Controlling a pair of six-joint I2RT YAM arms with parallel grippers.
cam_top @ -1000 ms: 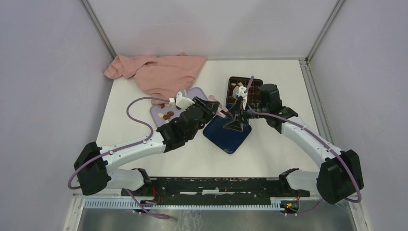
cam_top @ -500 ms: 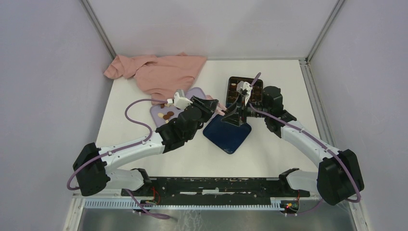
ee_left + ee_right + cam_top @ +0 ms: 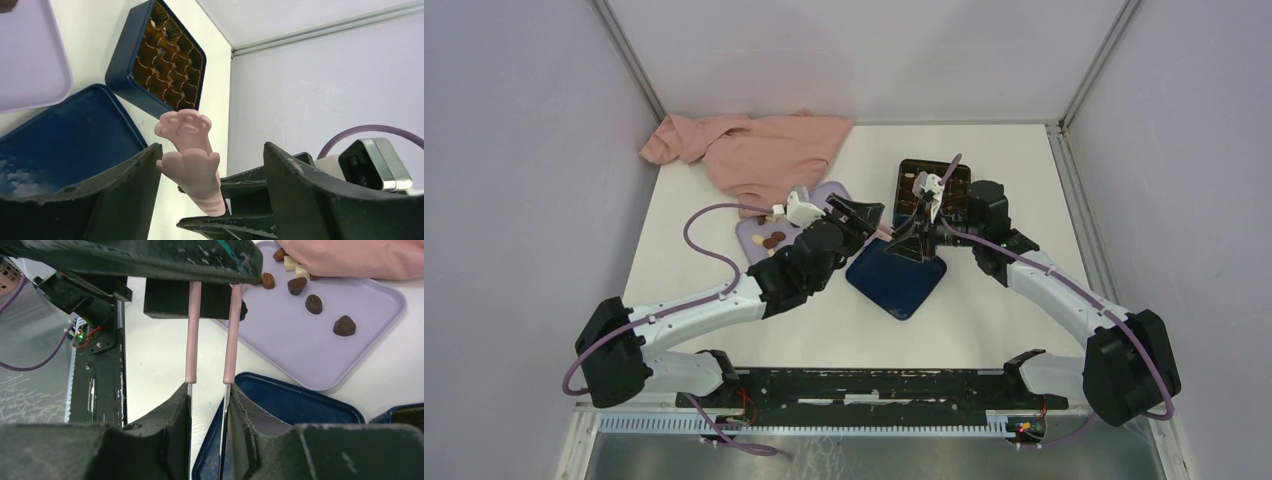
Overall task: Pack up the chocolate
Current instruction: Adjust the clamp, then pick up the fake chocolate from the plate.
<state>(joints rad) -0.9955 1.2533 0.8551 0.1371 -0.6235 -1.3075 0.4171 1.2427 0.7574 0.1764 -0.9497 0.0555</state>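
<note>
The chocolate (image 3: 314, 304) lies as several brown and cream pieces on the lilac tray (image 3: 320, 345), which also shows in the top view (image 3: 759, 240). My right gripper (image 3: 209, 389) is shut on the metal handles of pink cat-paw tongs (image 3: 192, 330), over the dark blue lid (image 3: 896, 278). The tongs' paw tips (image 3: 187, 150) sit between the fingers of my open left gripper (image 3: 214, 146), without touching either finger. In the top view the left gripper (image 3: 864, 213) and right gripper (image 3: 911, 240) face each other. The dark blue box with its grid insert (image 3: 167, 60) lies behind them.
A pink cloth (image 3: 749, 150) lies at the back left, its edge over the tray's far side. The box (image 3: 934, 188) sits at the back centre-right. White cell walls close in the left, right and back sides.
My right gripper has closed on the handles of the tongs. The left wrist has stayed nearly still, with its jaws now open around the paw tips.
</note>
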